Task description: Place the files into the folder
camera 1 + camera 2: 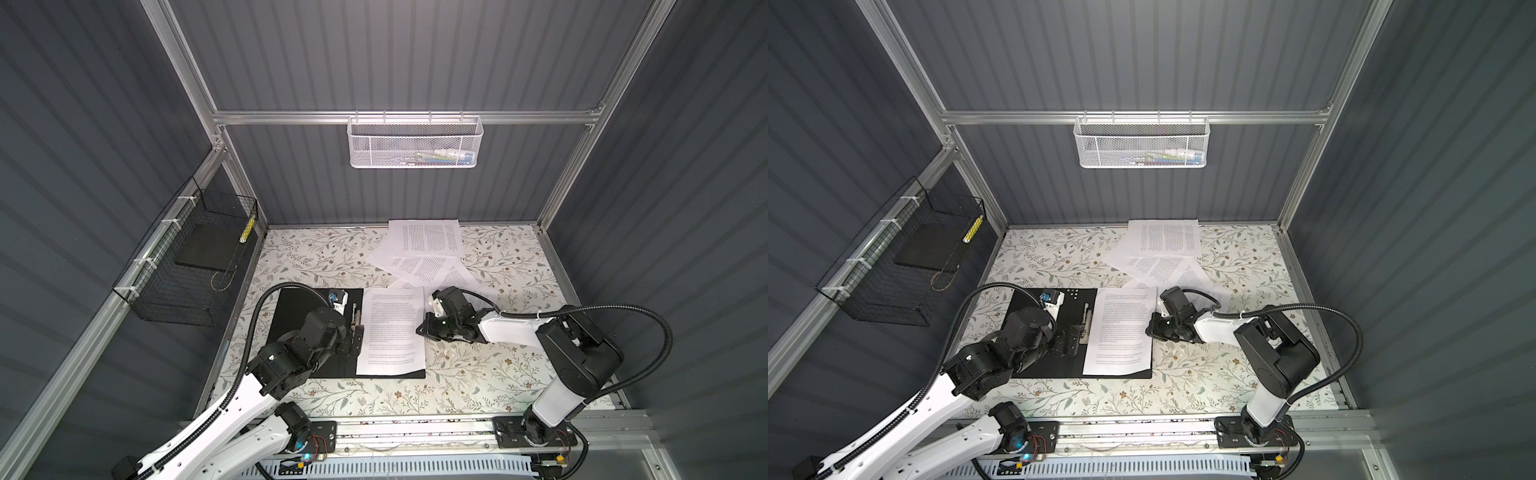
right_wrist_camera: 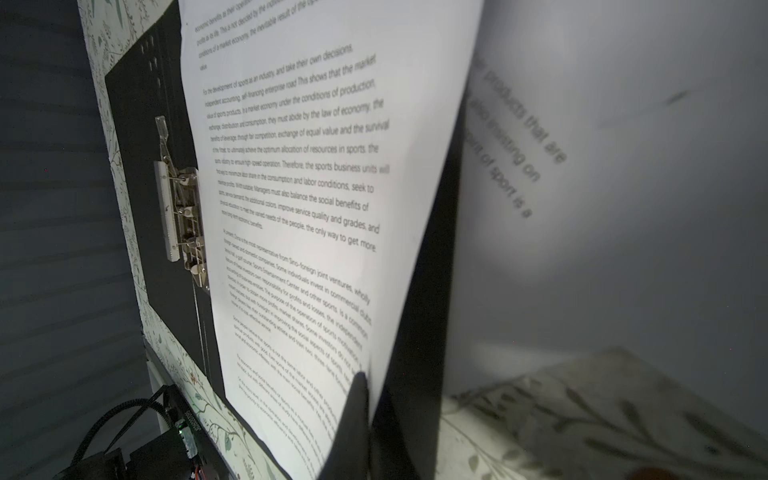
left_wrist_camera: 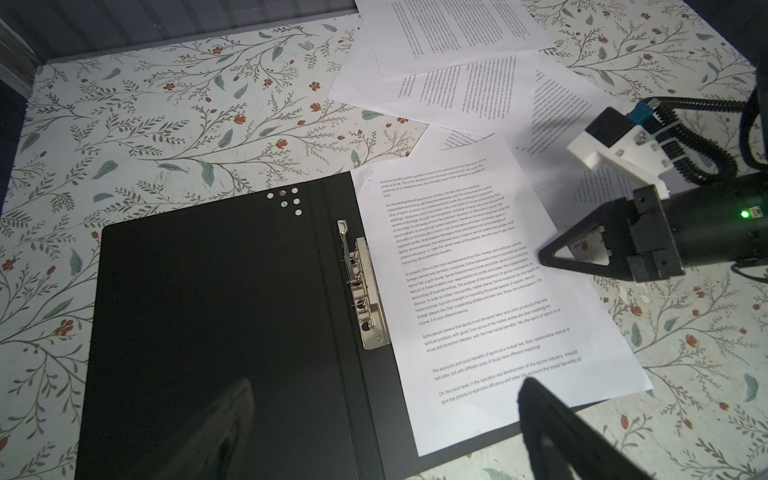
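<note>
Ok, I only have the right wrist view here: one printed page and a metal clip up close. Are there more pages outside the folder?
Observer: Yes, loose sheets overlap at the far side of the table, beyond the open folder.
Operator: And the left gripper?
Observer: The left gripper hovers over the folder near the clip, jaws wide open, holding nothing.
Operator: Anything on the folder's left half?
Observer: No, that half lies bare and black, flat on the table.
</note>
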Available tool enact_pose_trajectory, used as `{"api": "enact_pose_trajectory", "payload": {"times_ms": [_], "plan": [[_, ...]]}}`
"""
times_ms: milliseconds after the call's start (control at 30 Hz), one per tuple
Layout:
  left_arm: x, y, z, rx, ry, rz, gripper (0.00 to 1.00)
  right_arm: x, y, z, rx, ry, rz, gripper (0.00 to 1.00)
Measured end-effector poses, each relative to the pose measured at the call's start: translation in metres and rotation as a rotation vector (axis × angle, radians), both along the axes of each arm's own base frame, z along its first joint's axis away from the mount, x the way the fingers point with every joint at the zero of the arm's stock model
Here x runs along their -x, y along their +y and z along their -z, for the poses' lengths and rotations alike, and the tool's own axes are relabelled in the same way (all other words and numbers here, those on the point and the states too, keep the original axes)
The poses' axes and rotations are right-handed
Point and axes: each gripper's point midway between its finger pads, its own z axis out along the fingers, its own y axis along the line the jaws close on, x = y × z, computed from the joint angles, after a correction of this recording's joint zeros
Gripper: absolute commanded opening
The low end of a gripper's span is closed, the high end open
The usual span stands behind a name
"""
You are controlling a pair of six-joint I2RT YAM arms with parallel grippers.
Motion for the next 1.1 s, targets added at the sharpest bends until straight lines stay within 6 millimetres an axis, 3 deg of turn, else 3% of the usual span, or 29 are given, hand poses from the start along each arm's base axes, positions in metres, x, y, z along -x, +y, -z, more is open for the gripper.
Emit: {"api": "enact_pose_trajectory", "payload": {"times_ms": [533, 1100], "plan": [[0.001, -0.002, 0.001, 0.005, 0.006, 0.009, 1.0, 0.006, 0.004, 0.01, 0.01, 0.026, -0.014, 0.0], [0.001, -0.003, 0.004, -0.003, 0.017, 0.017, 1.0, -0.007, 0.008, 0.004, -0.014, 0.009, 0.074, 0.0]]}}
